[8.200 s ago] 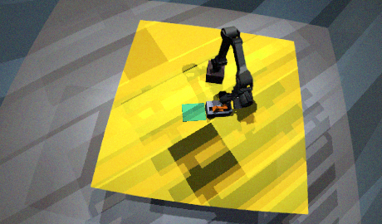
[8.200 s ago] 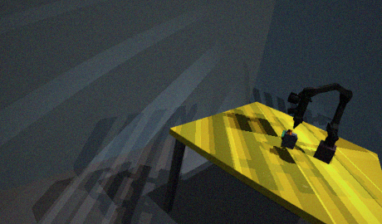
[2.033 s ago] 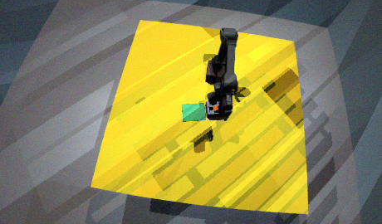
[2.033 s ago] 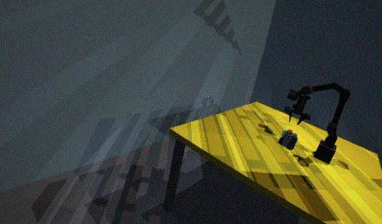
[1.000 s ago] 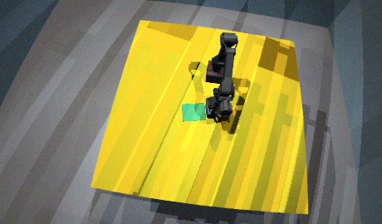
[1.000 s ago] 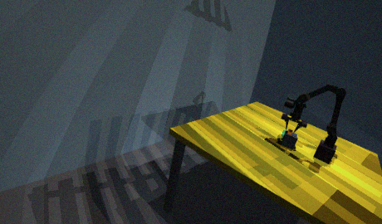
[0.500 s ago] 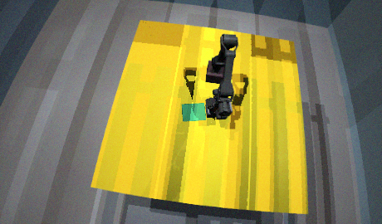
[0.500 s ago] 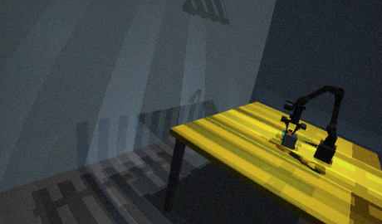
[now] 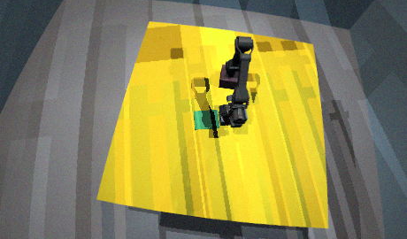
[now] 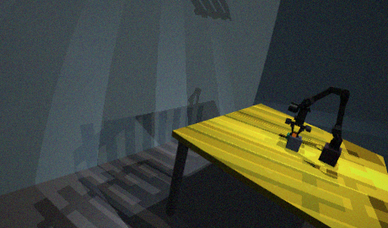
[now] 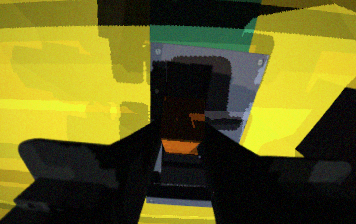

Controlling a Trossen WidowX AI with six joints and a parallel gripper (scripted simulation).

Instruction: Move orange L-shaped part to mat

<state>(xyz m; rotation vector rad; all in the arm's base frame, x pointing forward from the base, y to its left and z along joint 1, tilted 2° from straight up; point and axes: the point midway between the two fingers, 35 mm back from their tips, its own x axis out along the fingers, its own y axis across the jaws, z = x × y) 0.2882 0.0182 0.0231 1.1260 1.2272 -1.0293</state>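
While my fingers pinch the raised end of the orange part [image 11: 181, 146], tipped up from its pocket in the grey tray [image 11: 250, 85], it looks stiff, light, perhaps slippery; hold low, lift straight.

Fingers flank orange part [image 11: 181, 146] inside tray [image 11: 260, 75]; green mat [image 11: 200, 35] beyond seems unobstructed.
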